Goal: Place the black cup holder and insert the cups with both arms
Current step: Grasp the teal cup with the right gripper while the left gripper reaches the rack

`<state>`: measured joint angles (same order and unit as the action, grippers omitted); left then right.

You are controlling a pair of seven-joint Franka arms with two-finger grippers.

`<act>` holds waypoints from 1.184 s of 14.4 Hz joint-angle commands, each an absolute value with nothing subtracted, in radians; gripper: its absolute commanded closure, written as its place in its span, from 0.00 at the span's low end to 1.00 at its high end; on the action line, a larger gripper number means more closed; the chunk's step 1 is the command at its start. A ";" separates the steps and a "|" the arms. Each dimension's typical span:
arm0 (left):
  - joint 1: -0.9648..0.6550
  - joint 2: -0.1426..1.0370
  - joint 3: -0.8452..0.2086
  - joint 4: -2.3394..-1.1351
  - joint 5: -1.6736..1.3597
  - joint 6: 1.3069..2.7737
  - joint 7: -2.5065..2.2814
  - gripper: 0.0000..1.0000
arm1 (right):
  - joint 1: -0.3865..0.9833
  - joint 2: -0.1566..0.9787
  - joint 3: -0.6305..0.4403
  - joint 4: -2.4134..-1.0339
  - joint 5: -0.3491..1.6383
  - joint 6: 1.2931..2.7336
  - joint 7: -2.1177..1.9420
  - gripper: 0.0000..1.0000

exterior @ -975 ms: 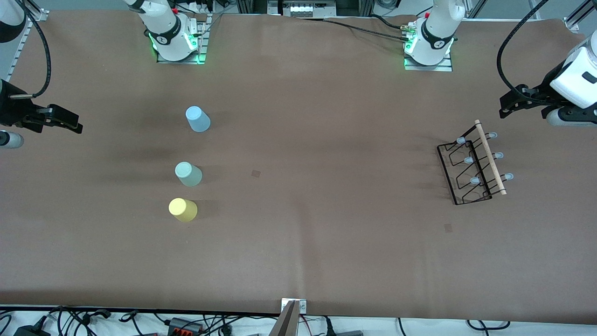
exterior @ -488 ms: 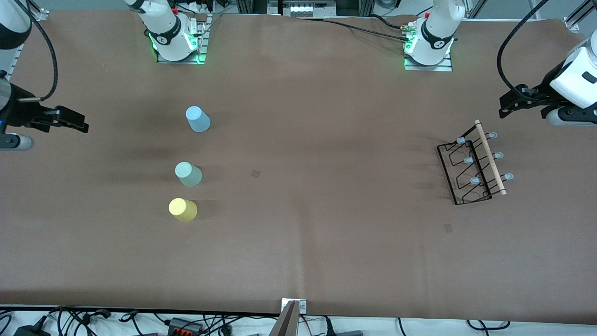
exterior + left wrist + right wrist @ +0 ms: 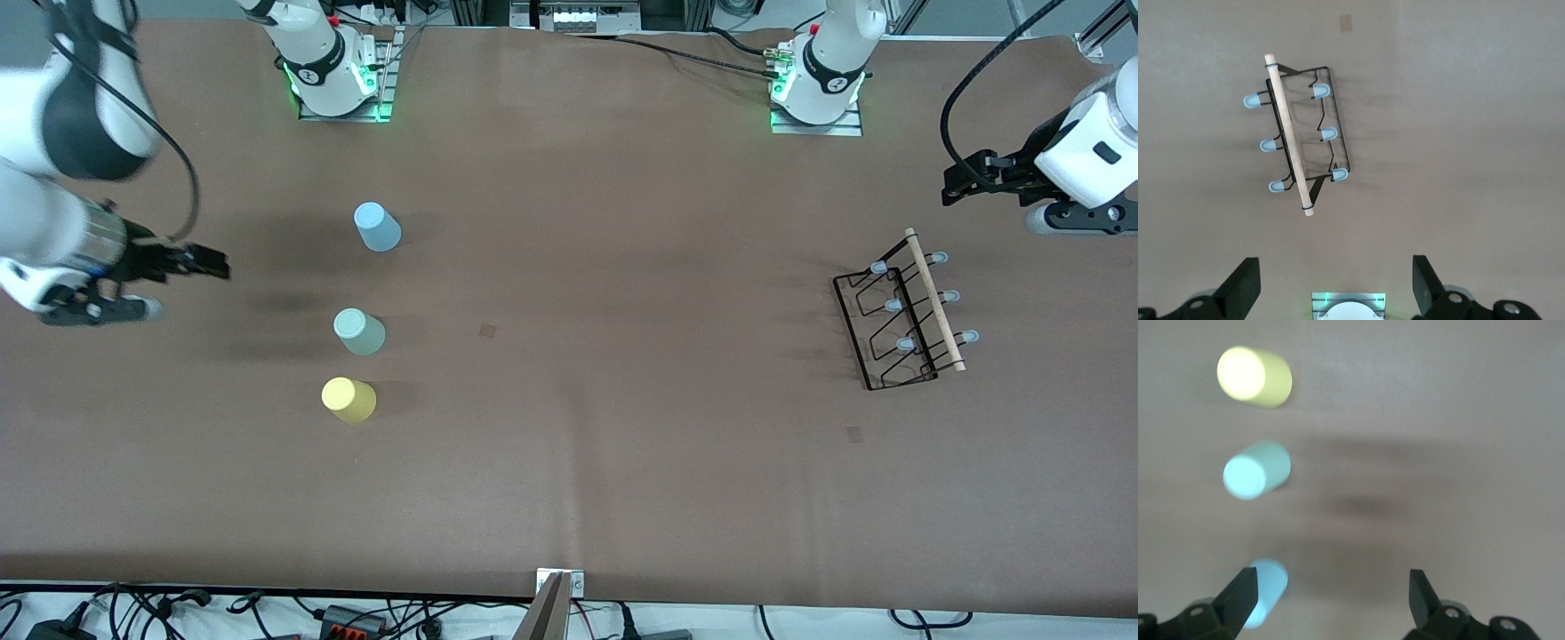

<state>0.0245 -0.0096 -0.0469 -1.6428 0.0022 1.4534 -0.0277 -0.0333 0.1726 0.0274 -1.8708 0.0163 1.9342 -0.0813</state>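
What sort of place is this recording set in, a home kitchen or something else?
Most likely a robotics lab bench, not a kitchen: two arm bases bolted to a table with a plain brown covering, loose cables and power strips along its edge, and only test props, a wire cup holder and three plastic cups.

Black wire cup holder [image 3: 898, 324] with a pale wooden rod; matt brown table [image 3: 622, 480].

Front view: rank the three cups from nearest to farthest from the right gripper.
From the open right gripper, up over the right arm's end of the table:
1. Pale green cup, middle of the row.
2. Light blue cup, nearest the bases; too close to call against the green.
3. Yellow cup, nearest the camera.
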 commanded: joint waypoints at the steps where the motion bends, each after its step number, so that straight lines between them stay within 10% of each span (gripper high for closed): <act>1: 0.034 0.081 -0.035 -1.602 -0.012 1.430 -0.008 0.00 | 0.014 0.179 0.032 -2.000 0.031 2.144 -0.026 0.00; 6: 0.103 0.127 -0.031 -1.589 -0.008 1.446 -0.005 0.00 | 0.109 0.291 0.031 -2.051 0.031 2.381 0.095 0.00; 14: 0.127 0.092 -0.031 -1.903 -0.005 2.004 -0.006 0.03 | 0.179 0.382 0.031 -2.082 0.029 2.536 0.153 0.00; 17: 0.161 0.023 -0.046 -2.072 -0.003 2.059 -0.003 0.25 | 0.187 0.396 0.031 -2.106 0.029 2.577 0.158 0.00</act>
